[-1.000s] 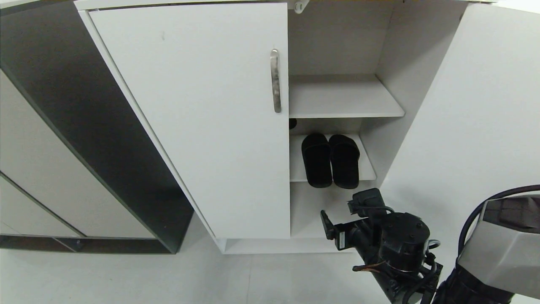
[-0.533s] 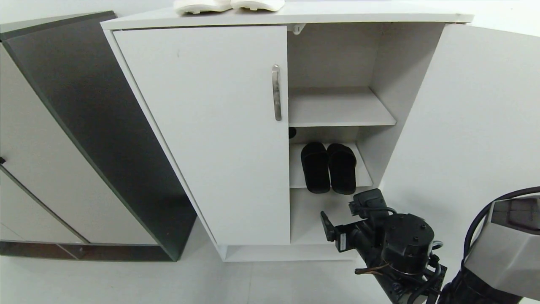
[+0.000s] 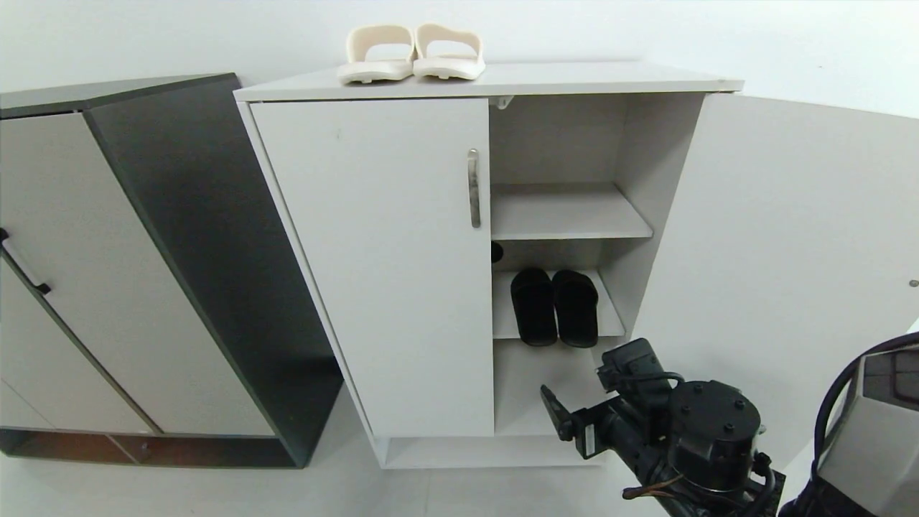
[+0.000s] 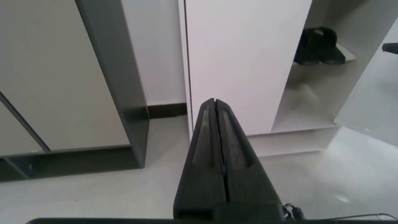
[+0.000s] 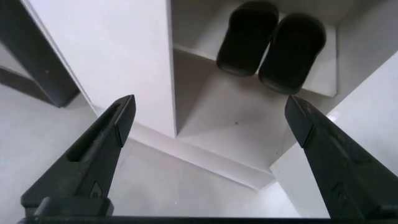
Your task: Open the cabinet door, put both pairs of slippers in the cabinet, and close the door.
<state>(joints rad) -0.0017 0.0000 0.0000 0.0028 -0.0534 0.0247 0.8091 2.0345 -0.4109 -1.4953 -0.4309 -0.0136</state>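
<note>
A white cabinet [image 3: 488,80] stands in front of me, its right door [image 3: 790,251] swung wide open and its left door [image 3: 388,266] closed. One pair of black slippers [image 3: 553,307] lies side by side on the middle shelf [image 3: 610,323]. A cream pair of slippers [image 3: 413,54] rests on the cabinet top. My right gripper [image 3: 585,380] hangs open and empty, low in front of the open compartment, below the black slippers [image 5: 270,46]. Shut with nothing in it, my left gripper [image 4: 214,102] is low before the closed door [image 4: 249,62].
The upper shelf [image 3: 567,215] and the bottom compartment [image 3: 520,388] hold nothing. The closed door carries a metal handle [image 3: 473,188]. To the left, a dark grey cabinet [image 3: 179,237] stands beside the white one. Bare pale floor [image 3: 323,495] lies in front.
The head camera has tilted up and drawn back, bringing the cabinet top and the cream slippers into the picture. The black slippers show no move of their own, while my right gripper has shifted a little.
</note>
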